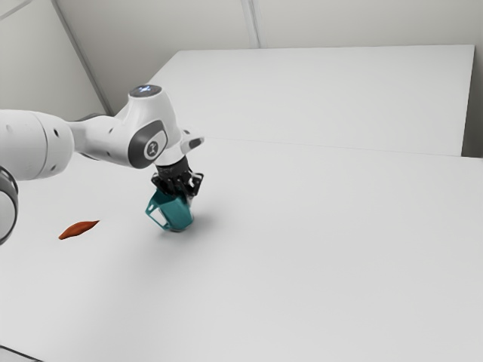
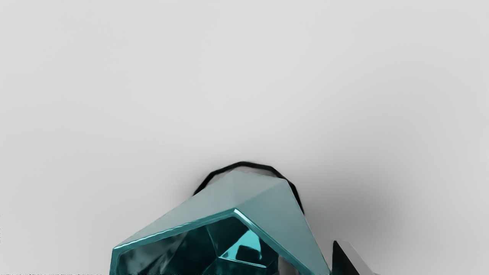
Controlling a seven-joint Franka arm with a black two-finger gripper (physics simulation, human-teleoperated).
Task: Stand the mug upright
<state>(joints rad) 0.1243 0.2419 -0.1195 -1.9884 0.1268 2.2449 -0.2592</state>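
Mug (image 2: 263,202): teal, paler on the outer facets, darker with bright reflections inside; a black arc borders it. My arm (image 1: 102,142): white, with dark grey covers and a blue-white mark on the top cap (image 1: 145,90). My gripper (image 1: 177,181): black. Tapered object (image 1: 78,229): orange-red. Table (image 1: 317,249): plain, very light grey. Walls (image 1: 355,23): plain, pale grey.

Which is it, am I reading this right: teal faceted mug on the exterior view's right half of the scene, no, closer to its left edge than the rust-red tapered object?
No: in the exterior view, the rust-red tapered object is closer to the left edge than the teal faceted mug, not the other way round.
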